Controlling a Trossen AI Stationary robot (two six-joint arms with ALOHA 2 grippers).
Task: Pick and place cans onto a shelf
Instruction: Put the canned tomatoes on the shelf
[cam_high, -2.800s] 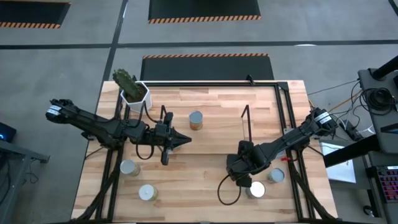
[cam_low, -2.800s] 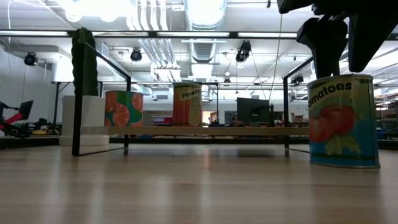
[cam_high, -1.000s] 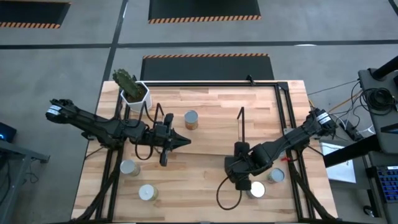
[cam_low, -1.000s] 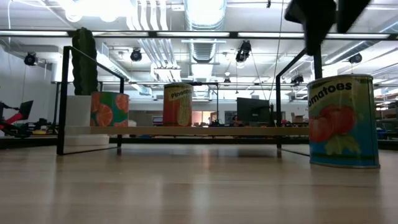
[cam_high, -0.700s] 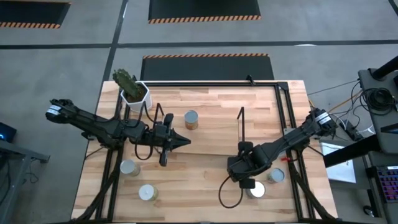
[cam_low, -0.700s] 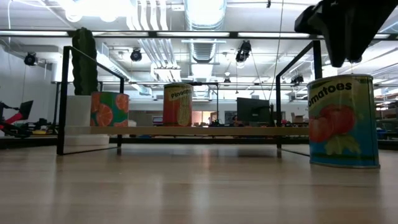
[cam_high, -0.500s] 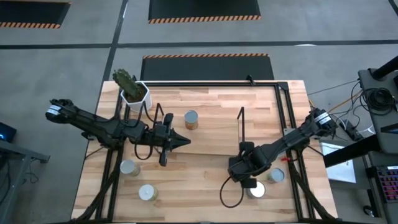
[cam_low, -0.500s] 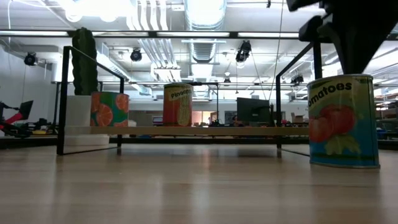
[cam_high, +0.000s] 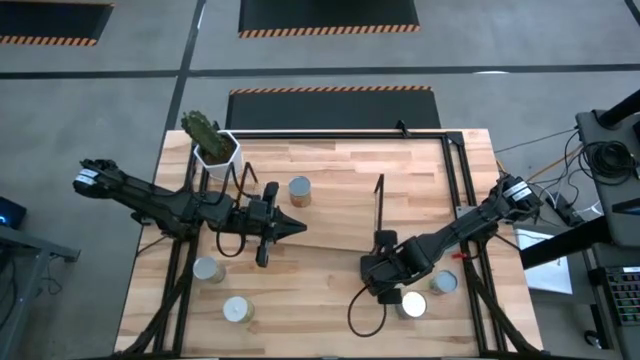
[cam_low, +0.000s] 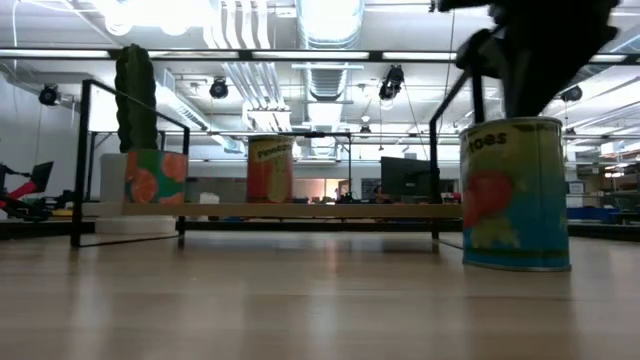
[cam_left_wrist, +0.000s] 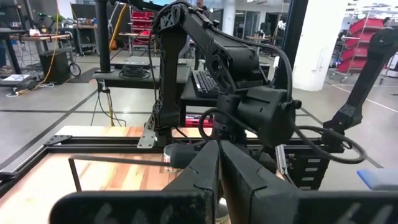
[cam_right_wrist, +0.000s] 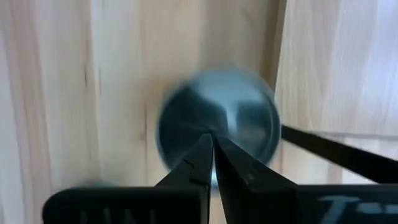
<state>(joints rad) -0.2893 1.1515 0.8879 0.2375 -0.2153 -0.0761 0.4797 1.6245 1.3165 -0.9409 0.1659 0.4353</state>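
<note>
The shelf (cam_high: 330, 210) lies mid-table, a low wooden board (cam_low: 300, 211) with a black wire frame at each end. Two cans stand on it, one with an orange label (cam_low: 155, 178) and one with a yellow label (cam_high: 299, 190). More cans stand at the near left (cam_high: 208, 268) (cam_high: 236, 310) and the near right (cam_high: 443, 282). My right gripper (cam_high: 392, 295) is shut, its tips down on the tomato can (cam_low: 515, 195) (cam_high: 411, 305). My left gripper (cam_high: 298, 227) is shut and level above the shelf. My right gripper comes steeply from above. Its shut fingertips (cam_right_wrist: 211, 144) are at the can's round top (cam_right_wrist: 217, 118), near the middle. In the low view the dark fingers (cam_low: 530, 95) reach down to the can's top rim. The can stands upright on the table.
A white pot with a cactus (cam_high: 215, 148) stands at the far left corner, next to the shelf's left frame (cam_high: 240, 185). The shelf's right frame (cam_high: 378, 205) stands close to my right arm. Black rails run along the table's right and far edges.
My right gripper has shut over the tomato can, moving a little toward the table's left. The can has slid left and stays upright. The shelf, with its two cans, has also slid toward the left edge.
</note>
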